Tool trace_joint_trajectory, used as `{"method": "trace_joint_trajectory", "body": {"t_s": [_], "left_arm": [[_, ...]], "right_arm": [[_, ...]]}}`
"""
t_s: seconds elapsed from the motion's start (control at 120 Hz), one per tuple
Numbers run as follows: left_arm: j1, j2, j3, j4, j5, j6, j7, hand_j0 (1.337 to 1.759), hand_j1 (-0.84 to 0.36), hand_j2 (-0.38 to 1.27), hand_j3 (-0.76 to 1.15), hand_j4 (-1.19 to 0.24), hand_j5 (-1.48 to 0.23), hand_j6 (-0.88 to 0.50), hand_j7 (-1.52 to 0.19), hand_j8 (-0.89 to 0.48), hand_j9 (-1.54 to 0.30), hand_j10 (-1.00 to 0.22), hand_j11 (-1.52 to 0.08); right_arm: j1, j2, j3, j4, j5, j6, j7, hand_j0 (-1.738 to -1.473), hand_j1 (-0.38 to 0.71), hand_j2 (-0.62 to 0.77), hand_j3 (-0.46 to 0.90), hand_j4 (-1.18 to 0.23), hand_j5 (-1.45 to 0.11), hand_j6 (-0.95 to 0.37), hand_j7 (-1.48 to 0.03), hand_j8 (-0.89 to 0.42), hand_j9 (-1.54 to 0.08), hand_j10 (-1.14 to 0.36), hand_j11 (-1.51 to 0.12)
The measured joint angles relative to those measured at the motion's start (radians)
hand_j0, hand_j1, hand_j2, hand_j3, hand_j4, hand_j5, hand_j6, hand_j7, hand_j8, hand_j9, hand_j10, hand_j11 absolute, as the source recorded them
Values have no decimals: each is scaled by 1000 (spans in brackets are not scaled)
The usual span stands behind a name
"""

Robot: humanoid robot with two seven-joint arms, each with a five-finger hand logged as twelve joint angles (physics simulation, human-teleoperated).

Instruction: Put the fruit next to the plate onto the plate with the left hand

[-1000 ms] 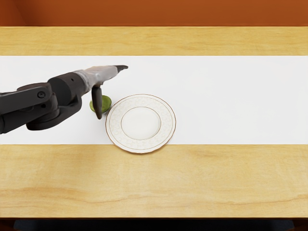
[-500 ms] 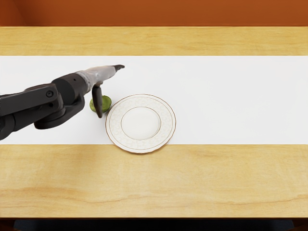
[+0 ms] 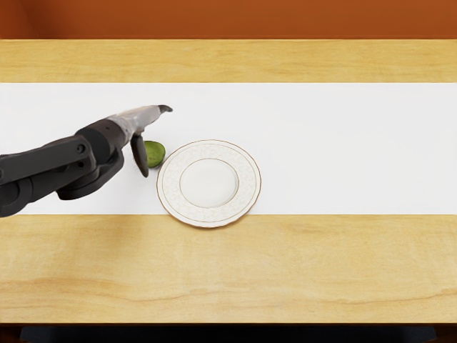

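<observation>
We find the left hand (image 3: 143, 123) at the green fruit (image 3: 155, 151), and it has hold of nothing. Its fingers (image 3: 161, 109) lie stretched out, pointing right beyond the fruit's far side, and the thumb (image 3: 141, 156) hangs down at the fruit's left edge. Whether the thumb touches the fruit we cannot tell from this single view. The right hand does not show.

The fruit sits on the white runner (image 3: 335, 143), just beside the left rim of the plate (image 3: 168, 184) and not on it. The plate holds nothing.

Risks, in our judgement:
- The hand is spread wide and not wrapped round the fruit. If it closes from this pose, it may pinch off centre and squeeze the round fruit out.
- The thumb stands on the side away from the plate. A push from it could roll the fruit against the rim, or past it along the runner.
- The fruit lies very close to the rim, so fingers reaching down on that side may catch the plate and shift it.
- The hand's height above the fruit cannot be read here, so it may close above the fruit and miss it.
</observation>
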Motion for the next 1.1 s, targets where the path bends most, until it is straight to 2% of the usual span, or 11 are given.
{"method": "trace_joint_trajectory", "body": {"t_s": [0.25, 0.492, 1.1], "left_arm": [[6, -6, 23, 2, 4, 37, 0, 1658, 178, 31, 0, -147, -187, -149, -187, -148, -187, -147, -187], [35, -6, 27, 11, 5, 42, 0, 1658, 81, 48, 0, -229, -293, -230, -293, -230, -293, -228, -293], [43, -9, 26, 22, 5, 44, 0, 1658, -133, 84, 0, -406, -526, -407, -526, -392, -525, -406, -525]], "right_arm": [[0, 0, 0, 0, 0, 0, 0, -1658, -323, -4, 0, -22, -29, -22, -29, -22, -29, -22, -29], [0, 0, 0, 0, 0, 0, 0, -1658, -323, -4, 0, -22, -29, -22, -29, -22, -29, -22, -29], [0, 0, 0, 0, 0, 0, 0, -1658, -323, -4, 0, -22, -29, -22, -29, -22, -29, -22, -29]]}}
